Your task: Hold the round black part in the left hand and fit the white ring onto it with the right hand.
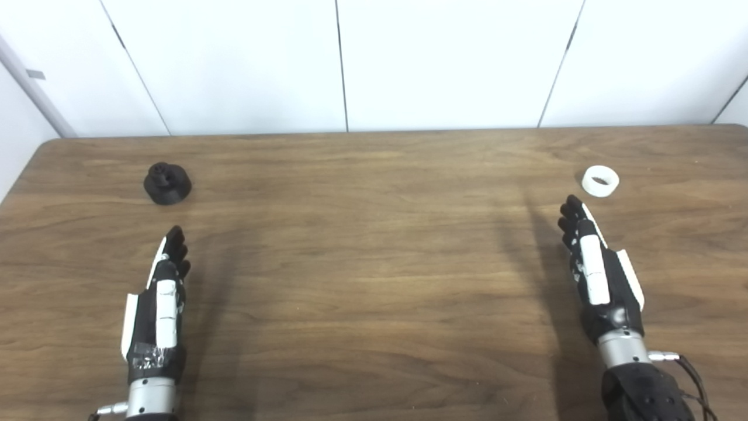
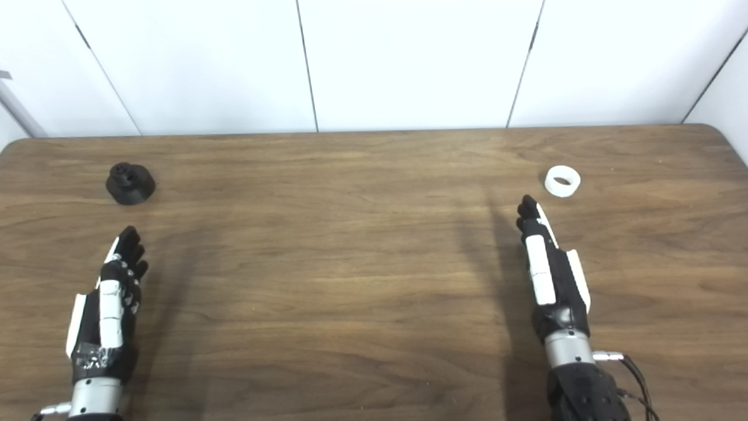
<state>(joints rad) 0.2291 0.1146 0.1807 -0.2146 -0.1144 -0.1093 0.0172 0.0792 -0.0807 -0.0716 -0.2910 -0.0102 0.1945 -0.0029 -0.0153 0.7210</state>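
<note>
Lying beyond left hand (image 1: 159, 292) — black part (image 1: 168, 183), untouched.

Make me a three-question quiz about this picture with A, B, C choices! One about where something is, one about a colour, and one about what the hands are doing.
1. Where is the white ring?
A. On the table, just past the right hand
B. In the left hand
C. On top of the black part

2. What colour is the table?
A. Blue
B. Brown wood
C. Red

3. What are the two hands doing?
A. Both squeezing parts
B. Both open and empty
C. Passing the ring across

Answers:
1. A, the ring lies alone on the wood beyond the right fingers.
2. B, wood grain shows all over.
3. B, fingers stretched out, holding nothing.
</note>
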